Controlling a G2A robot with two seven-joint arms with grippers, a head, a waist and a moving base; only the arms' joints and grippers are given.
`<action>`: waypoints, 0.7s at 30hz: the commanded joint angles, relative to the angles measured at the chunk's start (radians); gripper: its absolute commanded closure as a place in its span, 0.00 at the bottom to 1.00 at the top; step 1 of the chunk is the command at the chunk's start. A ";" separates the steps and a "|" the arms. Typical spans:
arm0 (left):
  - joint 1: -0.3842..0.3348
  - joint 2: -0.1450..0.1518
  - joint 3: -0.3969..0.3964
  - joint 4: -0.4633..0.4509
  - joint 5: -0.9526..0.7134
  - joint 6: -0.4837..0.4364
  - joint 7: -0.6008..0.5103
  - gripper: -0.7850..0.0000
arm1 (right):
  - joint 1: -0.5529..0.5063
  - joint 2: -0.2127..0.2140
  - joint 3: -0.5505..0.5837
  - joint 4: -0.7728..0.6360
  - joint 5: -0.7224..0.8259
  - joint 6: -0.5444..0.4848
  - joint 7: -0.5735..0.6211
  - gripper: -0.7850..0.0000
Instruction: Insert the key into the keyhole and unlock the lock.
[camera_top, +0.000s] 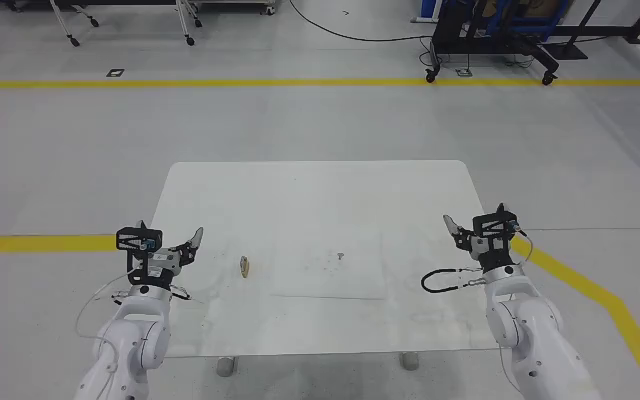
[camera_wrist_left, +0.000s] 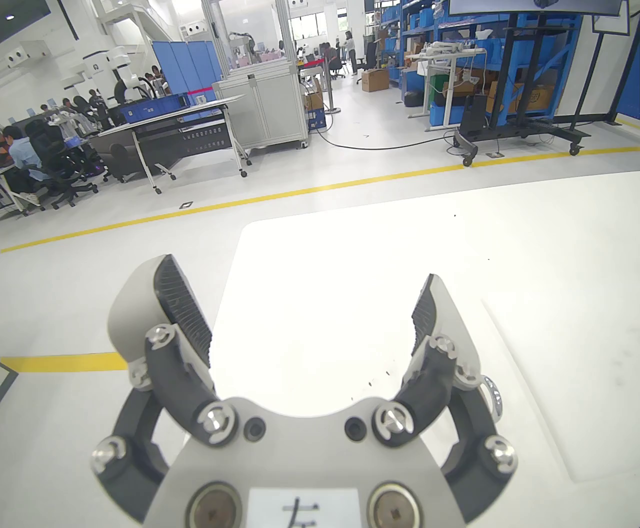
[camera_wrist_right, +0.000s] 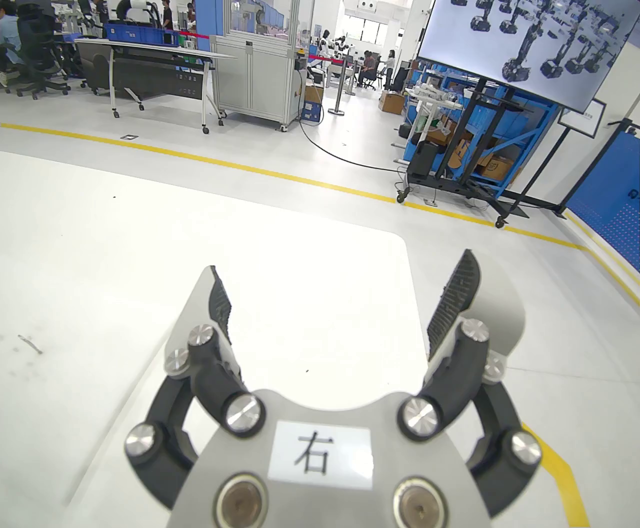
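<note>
Small brassy lock (camera_top: 245, 265), thin metal key (camera_top: 341, 255)

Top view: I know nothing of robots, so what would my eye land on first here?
Two open claws stand out: the left gripper and the right gripper, at opposite sides of a wide white table. Between them lie two tiny things: a brass-coloured lock nearer the left gripper, and a small key near the middle.
</note>
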 joint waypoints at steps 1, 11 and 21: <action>0.000 0.000 0.000 0.000 0.000 0.000 0.000 0.00 | 0.000 0.000 0.000 0.000 0.000 0.000 0.000 0.00; 0.000 0.000 0.000 0.000 0.000 0.000 0.000 0.00 | 0.083 -0.002 -0.103 0.058 -0.045 -0.166 0.057 0.00; 0.000 0.000 0.000 0.000 0.000 0.000 0.000 0.00 | 0.203 -0.013 -0.272 0.137 -0.103 -0.328 0.126 0.00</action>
